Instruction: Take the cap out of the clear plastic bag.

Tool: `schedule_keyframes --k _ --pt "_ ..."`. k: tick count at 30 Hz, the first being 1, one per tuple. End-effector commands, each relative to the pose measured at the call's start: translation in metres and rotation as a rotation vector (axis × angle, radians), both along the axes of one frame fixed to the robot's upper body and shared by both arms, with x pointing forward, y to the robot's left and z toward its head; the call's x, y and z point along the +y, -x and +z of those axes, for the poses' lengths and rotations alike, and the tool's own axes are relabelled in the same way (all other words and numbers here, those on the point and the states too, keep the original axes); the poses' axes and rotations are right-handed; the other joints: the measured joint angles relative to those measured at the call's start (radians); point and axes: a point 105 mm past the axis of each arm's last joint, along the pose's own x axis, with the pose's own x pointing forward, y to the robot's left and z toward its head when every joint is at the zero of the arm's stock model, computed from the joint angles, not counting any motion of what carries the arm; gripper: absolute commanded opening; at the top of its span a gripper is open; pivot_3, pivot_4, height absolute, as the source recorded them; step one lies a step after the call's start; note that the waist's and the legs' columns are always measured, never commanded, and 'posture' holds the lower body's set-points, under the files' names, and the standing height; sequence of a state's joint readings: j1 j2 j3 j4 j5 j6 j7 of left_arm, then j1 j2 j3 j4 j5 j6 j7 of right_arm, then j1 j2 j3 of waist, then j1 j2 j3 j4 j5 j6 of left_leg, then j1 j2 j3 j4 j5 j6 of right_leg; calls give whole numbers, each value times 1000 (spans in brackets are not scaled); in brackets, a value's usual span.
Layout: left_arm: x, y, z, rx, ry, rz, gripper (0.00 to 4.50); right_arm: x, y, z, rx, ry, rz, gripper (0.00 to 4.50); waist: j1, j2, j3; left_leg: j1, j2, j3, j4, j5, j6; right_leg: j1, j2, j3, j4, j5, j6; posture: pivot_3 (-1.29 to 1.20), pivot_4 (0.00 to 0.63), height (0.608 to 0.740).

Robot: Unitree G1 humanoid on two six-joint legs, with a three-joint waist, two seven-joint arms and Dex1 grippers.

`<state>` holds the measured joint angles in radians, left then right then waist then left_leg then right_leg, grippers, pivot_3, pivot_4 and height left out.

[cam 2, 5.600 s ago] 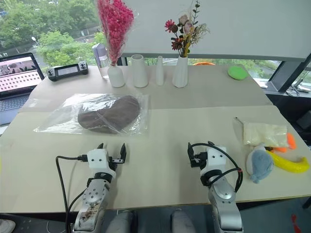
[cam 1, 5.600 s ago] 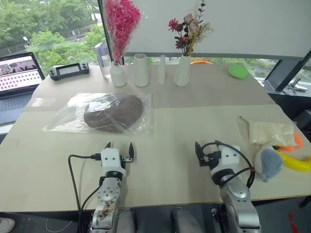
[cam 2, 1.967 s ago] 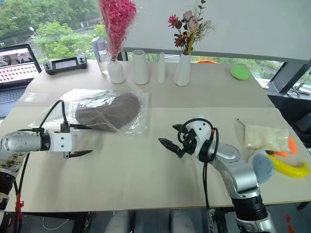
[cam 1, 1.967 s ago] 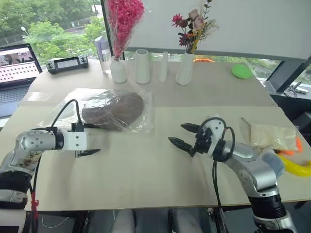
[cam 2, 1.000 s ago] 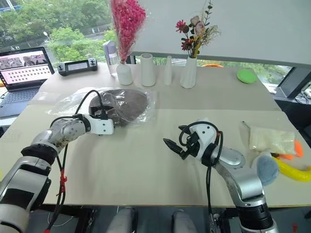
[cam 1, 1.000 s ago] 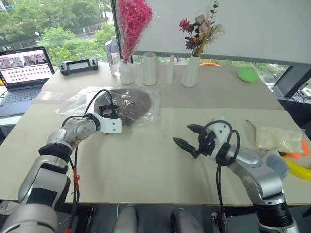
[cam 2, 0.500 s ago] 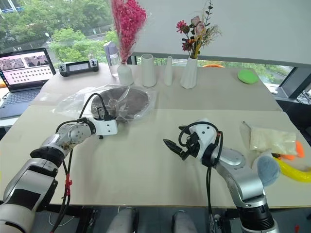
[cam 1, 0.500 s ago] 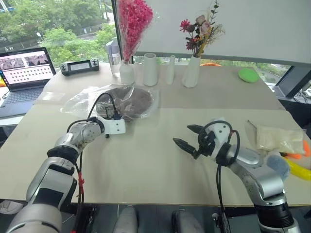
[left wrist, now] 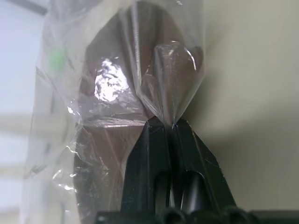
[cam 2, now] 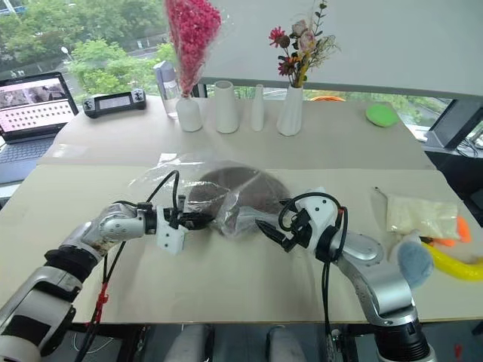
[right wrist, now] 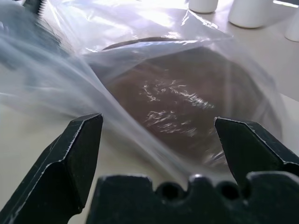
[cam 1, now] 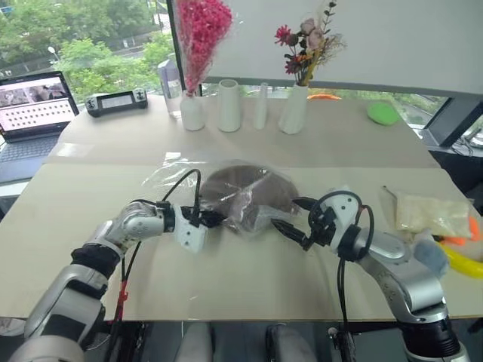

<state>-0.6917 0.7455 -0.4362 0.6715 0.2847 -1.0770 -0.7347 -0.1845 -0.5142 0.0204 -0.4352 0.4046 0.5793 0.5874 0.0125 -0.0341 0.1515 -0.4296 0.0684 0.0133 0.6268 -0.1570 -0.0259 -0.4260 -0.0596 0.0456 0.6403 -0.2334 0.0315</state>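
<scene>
We keep the left gripper (cam 1: 213, 219) clamped on the bag (cam 1: 181, 167) at frame centre while our right gripper (cam 1: 290, 217), jaws apart, reaches the cap (cam 1: 249, 190).

Looking along the right gripper (right wrist: 159, 154), fingers (right wrist: 77, 154) spread wide apart, at the clear plastic bag (right wrist: 154, 70) lying just ahead on the table (right wrist: 28, 135), the brown cap (right wrist: 187, 98) showing through its wrinkled film. White vases (right wrist: 250, 11) standing beyond.
</scene>
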Motion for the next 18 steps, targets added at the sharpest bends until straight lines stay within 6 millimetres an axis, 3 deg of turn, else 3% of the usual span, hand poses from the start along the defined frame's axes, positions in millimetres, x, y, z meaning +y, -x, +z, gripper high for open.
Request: schedule_keyframes --k 1,2,4,10,14,18 --pt "21 -10 26 -120 7 -8 39 -6 -1 14 -63 -1 -13 4500 -2 -1 1 0 0 0 0 0 0 0 0 0 0 -1 -1 0 150 740" --pt "24 -11 32 -145 30 -14 39 -7 -1 13 -61 -1 -12 4500 -3 -2 2 0 0 0 0 0 0 0 0 0 0 -1 -2 0 150 740" --pt "35 -15 26 -164 -70 -11 39 -8 0 13 -59 0 -13 4500 -2 -2 2 0 0 0 1 0 0 0 0 0 0 0 -1 0 150 740" --pt "58 -51 18 -327 -267 111 39 -16 6 14 -55 5 -38 4500 6 -3 3 -1 -1 0 1 0 0 1 0 0 -1 2 7 0 150 740" --pt "69 -67 13 -443 -377 127 1270 -19 10 13 -54 6 -60 4500 7 -4 3 -2 -1 0 1 -1 -1 -1 0 0 -1 1 8 0 150 740" --pt "82 -86 23 -574 -471 196 2574 -18 13 12 -51 1 -71 4500 7 -5 4 -2 -1 0 1 -5 -7 -2 0 0 -1 1 8 0 150 740"
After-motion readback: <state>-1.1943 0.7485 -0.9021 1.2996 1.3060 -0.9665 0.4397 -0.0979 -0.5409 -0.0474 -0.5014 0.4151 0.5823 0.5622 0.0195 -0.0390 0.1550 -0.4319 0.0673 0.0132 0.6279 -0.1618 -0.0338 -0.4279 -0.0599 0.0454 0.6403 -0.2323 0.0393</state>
